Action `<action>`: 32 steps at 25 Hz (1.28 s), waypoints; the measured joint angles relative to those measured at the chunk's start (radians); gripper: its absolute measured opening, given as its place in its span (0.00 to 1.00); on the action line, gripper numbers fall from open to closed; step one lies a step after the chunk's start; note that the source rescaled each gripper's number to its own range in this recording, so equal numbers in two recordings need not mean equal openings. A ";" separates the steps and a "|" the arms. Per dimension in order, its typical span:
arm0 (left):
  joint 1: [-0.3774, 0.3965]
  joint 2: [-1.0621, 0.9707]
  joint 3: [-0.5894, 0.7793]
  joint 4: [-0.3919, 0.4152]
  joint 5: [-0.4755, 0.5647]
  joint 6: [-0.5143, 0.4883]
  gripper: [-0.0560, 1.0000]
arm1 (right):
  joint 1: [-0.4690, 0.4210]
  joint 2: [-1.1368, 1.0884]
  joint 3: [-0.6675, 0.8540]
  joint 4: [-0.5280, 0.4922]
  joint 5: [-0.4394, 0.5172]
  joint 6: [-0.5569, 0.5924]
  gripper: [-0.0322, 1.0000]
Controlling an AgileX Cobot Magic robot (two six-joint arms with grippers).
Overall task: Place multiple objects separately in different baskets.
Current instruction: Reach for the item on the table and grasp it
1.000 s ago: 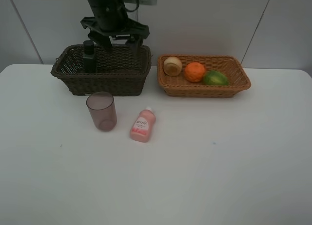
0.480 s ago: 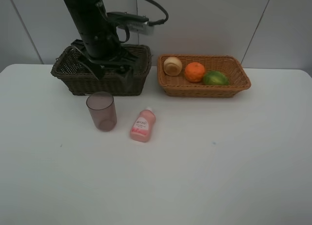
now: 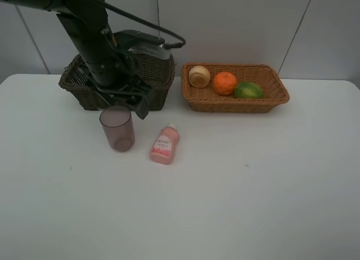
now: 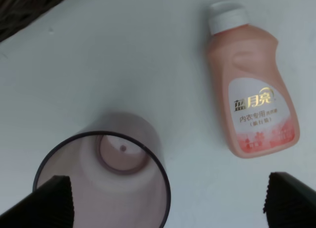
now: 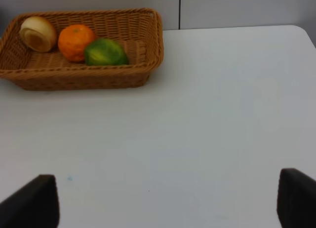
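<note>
Here the left arm [image 3: 100, 54] screens the dark basket [image 3: 163, 80], seemingly over the cup [image 3: 117, 129].

Black jointed arm [image 3: 90, 40], thin black cable [image 3: 140, 21], ribbed black gripper fingers [image 4: 292, 201].

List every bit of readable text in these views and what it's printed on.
"蓝月亮": gold brand on the white label of the small pink bottle, left wrist view.
"内衣专用": dark print just beneath.
Smaller characters around that: too small to read.
High view: the label is blurred.
Nothing else bears text.
</note>
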 joint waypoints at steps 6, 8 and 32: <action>0.000 0.000 0.051 0.003 -0.023 0.002 1.00 | 0.000 0.000 0.000 0.000 0.000 0.000 0.90; 0.000 0.000 0.072 0.003 -0.045 0.002 1.00 | 0.000 0.000 0.000 0.000 0.000 0.000 0.90; 0.000 0.120 0.122 0.010 -0.153 0.003 1.00 | 0.000 0.000 0.000 0.000 0.000 0.000 0.90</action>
